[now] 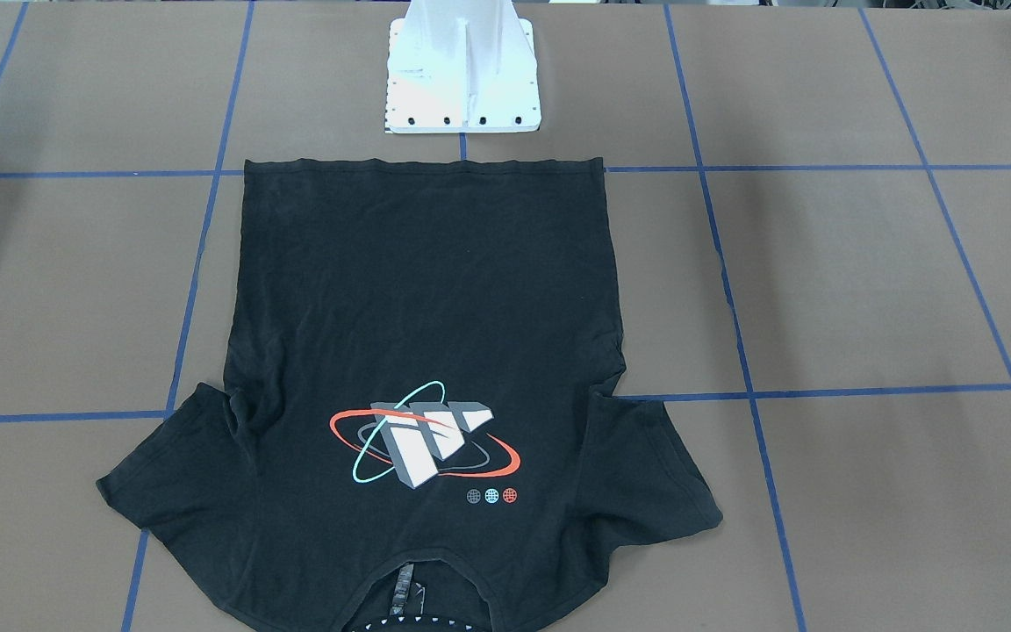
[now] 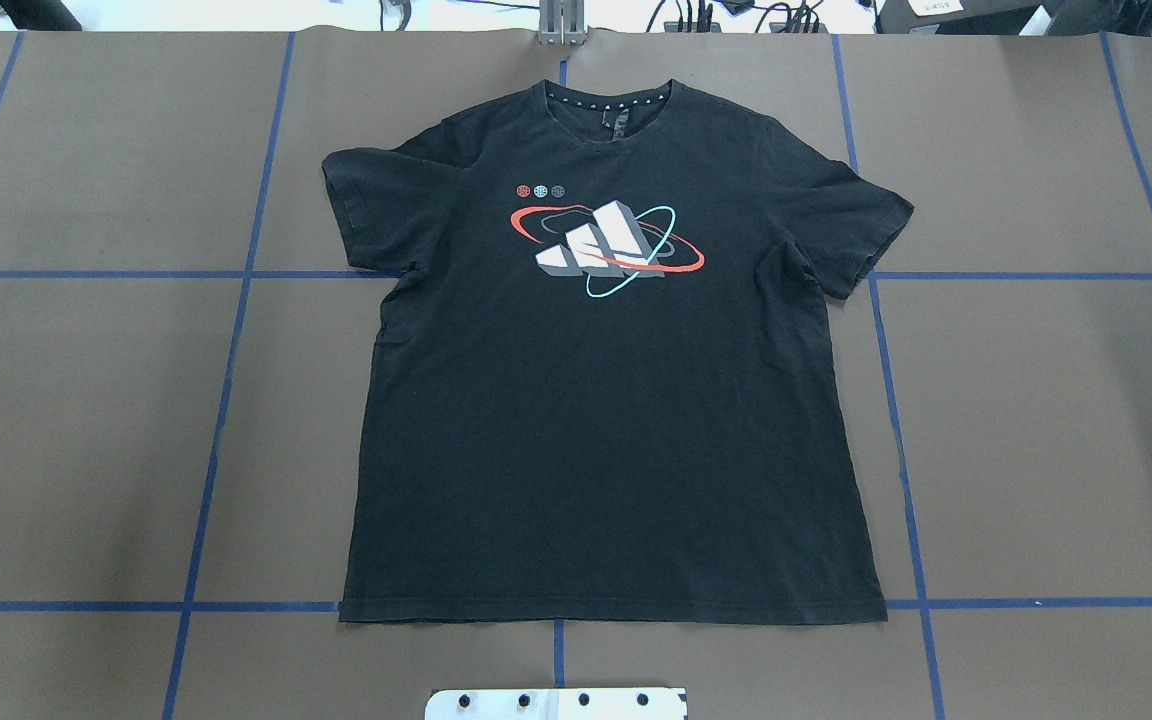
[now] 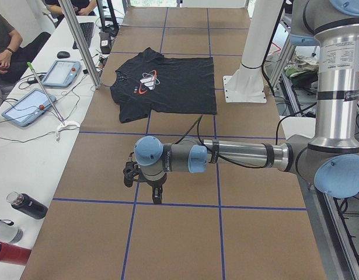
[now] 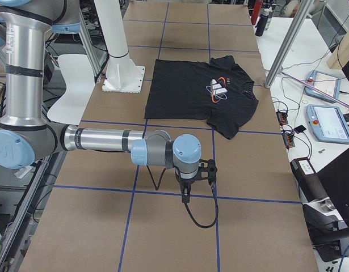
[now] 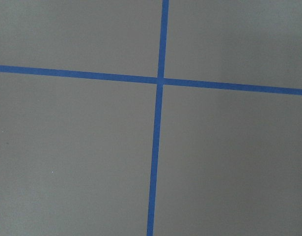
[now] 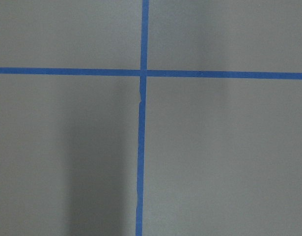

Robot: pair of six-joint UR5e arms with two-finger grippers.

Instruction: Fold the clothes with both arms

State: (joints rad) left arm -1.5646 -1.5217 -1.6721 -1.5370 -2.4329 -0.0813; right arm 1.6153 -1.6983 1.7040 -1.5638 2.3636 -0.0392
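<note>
Found the black T-shirt (image 2: pixel 616 420) spread flat and front up on the brown table (image 2: pixel 86 420), at the centre of the overhead view, with the collar toward 12 o'clock and the hem toward 6 o'clock. Saw the sleeves opened toward 9 and 3 o'clock, and the logo (image 2: pixel 606 245) on the chest. Noted blue tape lines (image 2: pixel 226 330) cutting the surface into large squares, some passing under the cloth. Saw the white pedestal base (image 1: pixel 462 79) at 6 o'clock of the hem, near it but apart. In the left side view, found the left arm (image 3: pixel 243 154) stretched high over bare table, well apart from the shirt, with the left gripper (image 3: pixel 157 195) pointing down; could not tell the state of the jaws. Found the same for the right arm (image 4: pixel 100 139) and right gripper (image 4: pixel 185 195) in the right side view. Saw in each wrist view only brown surface and a tape crossing (image 5: pixel 160 81). Beside the table, noted a white desk (image 3: pixel 21 151) with two tablets (image 3: pixel 27 108), bottles (image 3: pixel 27 205) and a seated person (image 3: pixel 4 44)
</note>
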